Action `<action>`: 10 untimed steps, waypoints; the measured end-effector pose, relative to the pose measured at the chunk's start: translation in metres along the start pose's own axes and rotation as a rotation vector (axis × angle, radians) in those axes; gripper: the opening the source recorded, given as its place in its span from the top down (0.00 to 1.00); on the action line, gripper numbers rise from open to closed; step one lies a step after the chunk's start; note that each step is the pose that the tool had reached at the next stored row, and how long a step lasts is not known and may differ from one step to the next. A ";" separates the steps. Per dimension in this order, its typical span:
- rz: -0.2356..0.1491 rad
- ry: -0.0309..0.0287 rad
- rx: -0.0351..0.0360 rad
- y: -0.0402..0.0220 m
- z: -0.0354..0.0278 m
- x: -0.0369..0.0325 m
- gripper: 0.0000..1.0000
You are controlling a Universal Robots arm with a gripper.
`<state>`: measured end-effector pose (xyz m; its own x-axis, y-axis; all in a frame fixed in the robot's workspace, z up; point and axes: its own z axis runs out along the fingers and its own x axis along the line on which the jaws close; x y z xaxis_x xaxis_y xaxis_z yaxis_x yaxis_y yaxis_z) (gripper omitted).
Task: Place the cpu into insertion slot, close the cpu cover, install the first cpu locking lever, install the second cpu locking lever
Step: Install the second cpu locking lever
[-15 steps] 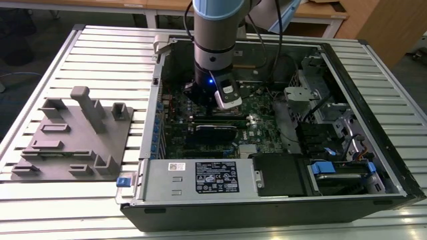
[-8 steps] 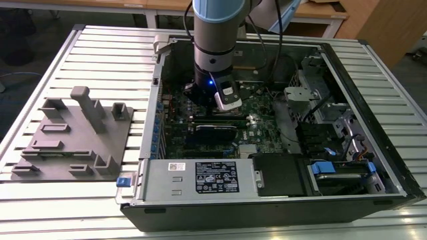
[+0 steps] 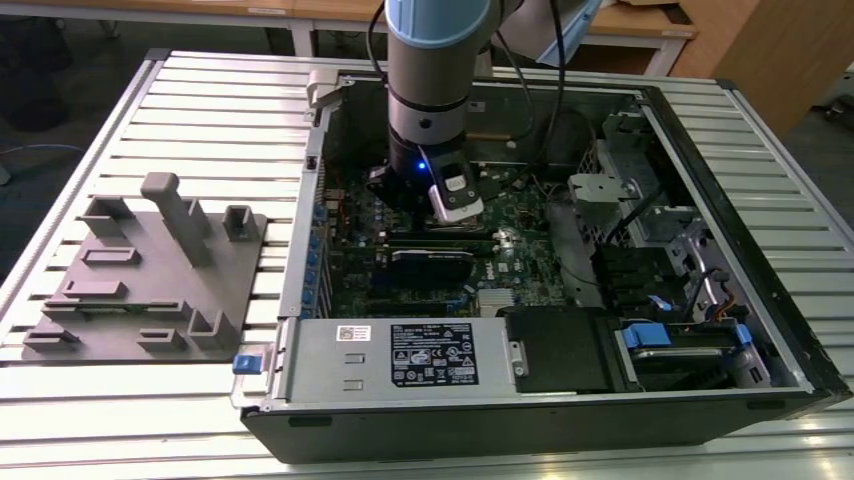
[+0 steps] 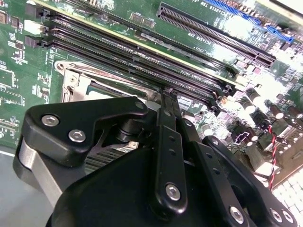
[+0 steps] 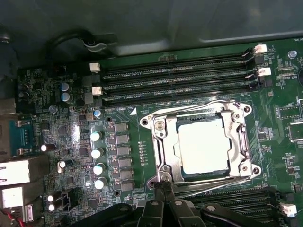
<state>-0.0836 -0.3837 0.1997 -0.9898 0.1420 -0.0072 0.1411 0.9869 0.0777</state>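
Silvery cpu (image 5: 202, 144) sat in its slot under the closed cpu cover (image 5: 239, 137); the gripper (image 5: 163, 189) hovered beside the frame, its jaws shut.

The cpu (image 5: 203, 144) lies in the insertion slot (image 5: 166, 156) under the cpu cover (image 5: 239, 142). The gripper (image 5: 164, 183) sits just beside the slot's edge, memory slots (image 5: 175, 78) beyond.

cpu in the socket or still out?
In. In the first wrist view the cpu lies flat in the insertion slot, its bright metal top showing through the window of the cpu cover, which is down around it.
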 end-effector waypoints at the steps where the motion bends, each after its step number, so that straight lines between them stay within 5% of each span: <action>1: 0.000 0.0001 0.0001 0.0000 -0.0009 0.0000 0.89; 4: 0.000 0.0001 -0.0008 -0.0007 -0.0014 -0.0002 0.89; 10: 0.000 0.0024 -0.0158 -0.0058 -0.0019 -0.0009 0.89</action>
<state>-0.0835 -0.3896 0.2011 -0.9898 0.1421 -0.0048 0.1411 0.9856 0.0935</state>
